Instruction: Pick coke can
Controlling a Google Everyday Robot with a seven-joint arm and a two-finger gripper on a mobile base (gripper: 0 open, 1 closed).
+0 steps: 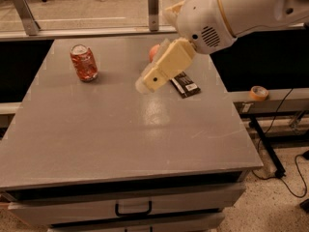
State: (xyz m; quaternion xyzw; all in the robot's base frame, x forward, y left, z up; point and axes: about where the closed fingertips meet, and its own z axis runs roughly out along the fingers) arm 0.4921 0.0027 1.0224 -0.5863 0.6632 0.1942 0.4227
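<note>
The coke can [84, 62], red with pale mottled markings and a silver top, stands upright on the grey table [120, 129] at the far left. My gripper [146, 84] hangs above the table's middle, to the right of the can and well apart from it. It holds nothing that I can see.
A round orange-red fruit [153, 51] sits behind the gripper, mostly hidden by it. A flat black packet [186, 84] lies to the gripper's right. A roll of orange tape [259, 93] rests on a ledge beyond the table's right edge. Drawers are below the front edge.
</note>
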